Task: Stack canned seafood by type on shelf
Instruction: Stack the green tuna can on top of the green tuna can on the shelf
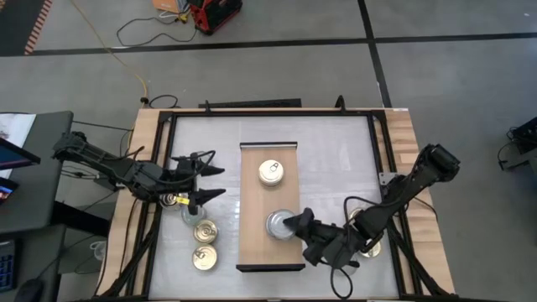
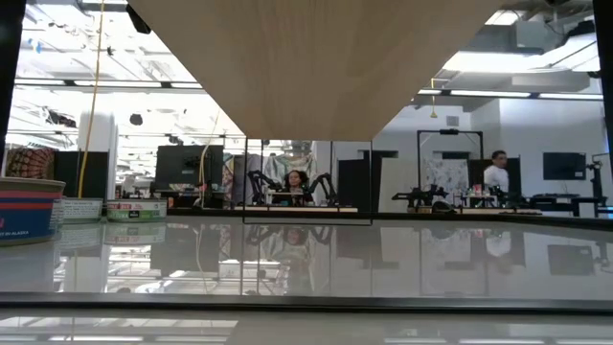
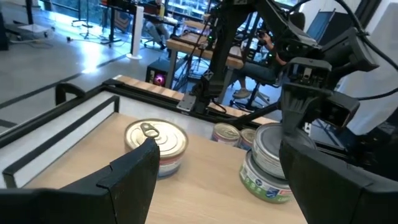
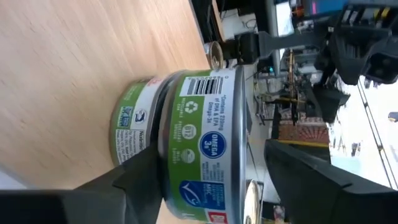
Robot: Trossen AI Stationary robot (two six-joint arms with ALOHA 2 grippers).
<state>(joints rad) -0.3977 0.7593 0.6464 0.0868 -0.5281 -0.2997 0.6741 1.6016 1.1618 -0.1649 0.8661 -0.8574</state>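
Canned seafood — two green-labelled tins [image 4: 186,143] are sitting stacked on the shelf [image 1: 270,205], the upper one showing a plain silver-grey lid [image 1: 279,223]. My right gripper [image 1: 295,225] is hanging at that stack's edge with its dark fingers [image 4: 323,180] spread wide on either side of the tins, not pressing them. My left gripper [image 1: 204,181] is hovering over the white tabletop [image 1: 336,159] just left of the shelf, jaws spread wide and holding nothing.

Further along the shelf, apart from the stack, a single tin with a gold pull-tab lid [image 1: 270,172] is lying flat. Off the shelf on my left side, two gold-lidded tins [image 1: 204,231] [image 1: 203,258] are resting on the tabletop, with another [image 1: 172,199] partly under my left arm. Near my right arm one more tin [image 1: 372,247] is showing in part — its lid is gold.

Shelf: long light-wood board, smooth grain, dark trim at both short ends. Tins: round, flat, metal, with paper labels.
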